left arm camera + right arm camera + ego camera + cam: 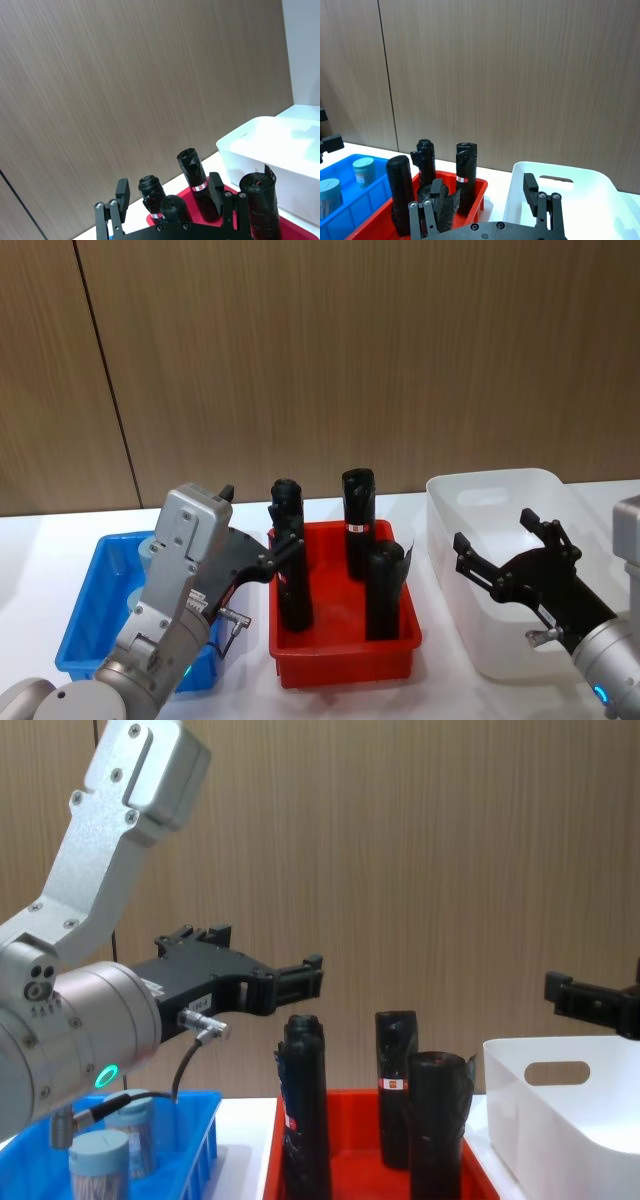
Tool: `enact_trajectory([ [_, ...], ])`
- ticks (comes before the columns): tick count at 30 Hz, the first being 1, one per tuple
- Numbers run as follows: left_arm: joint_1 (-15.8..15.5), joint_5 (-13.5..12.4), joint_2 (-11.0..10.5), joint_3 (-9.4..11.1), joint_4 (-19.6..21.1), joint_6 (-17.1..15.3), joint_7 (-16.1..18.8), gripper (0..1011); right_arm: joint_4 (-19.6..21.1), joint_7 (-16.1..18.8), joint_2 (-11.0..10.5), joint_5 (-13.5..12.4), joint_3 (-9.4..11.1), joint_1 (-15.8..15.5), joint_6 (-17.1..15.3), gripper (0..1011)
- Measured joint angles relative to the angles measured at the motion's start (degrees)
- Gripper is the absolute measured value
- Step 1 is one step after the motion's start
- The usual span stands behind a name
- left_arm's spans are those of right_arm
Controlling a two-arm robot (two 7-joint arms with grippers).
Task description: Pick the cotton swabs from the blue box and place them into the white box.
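Note:
The blue box [85, 625] sits at the left of the table. Cotton swabs tubs [364, 171] with pale lids stand in it, also seen from the chest [100, 1165]. My left gripper [260, 520] hangs open and empty, raised above the blue box's right side and pointing toward the red crate; its fingers [122, 192] hold nothing. On the right stands the white box [490, 490], which looks empty. My right gripper [495, 530] hovers open over its near-left part with nothing between its fingers [530, 180].
A red crate [345, 660] stands between the two boxes with four tall black rolls [358, 520] upright in it. A brown wood-panel wall closes off the back. White tabletop shows around the boxes.

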State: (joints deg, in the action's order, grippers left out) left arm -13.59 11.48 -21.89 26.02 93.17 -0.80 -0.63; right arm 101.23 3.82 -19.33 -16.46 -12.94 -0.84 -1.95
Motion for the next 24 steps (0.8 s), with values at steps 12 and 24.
enact_trajectory([
  [12, 0.0, 0.0, 0.0, 0.0, 0.0, 0.0, 0.0, 1003, 0.0, 0.0, 0.0, 0.0, 0.0, 0.0, 0.0, 1002],
  [24, 0.0, 0.0, 0.0, 0.0, 0.0, 0.0, 0.0, 1003, 0.0, 0.0, 0.0, 0.0, 0.0, 0.0, 0.0, 1002],
])
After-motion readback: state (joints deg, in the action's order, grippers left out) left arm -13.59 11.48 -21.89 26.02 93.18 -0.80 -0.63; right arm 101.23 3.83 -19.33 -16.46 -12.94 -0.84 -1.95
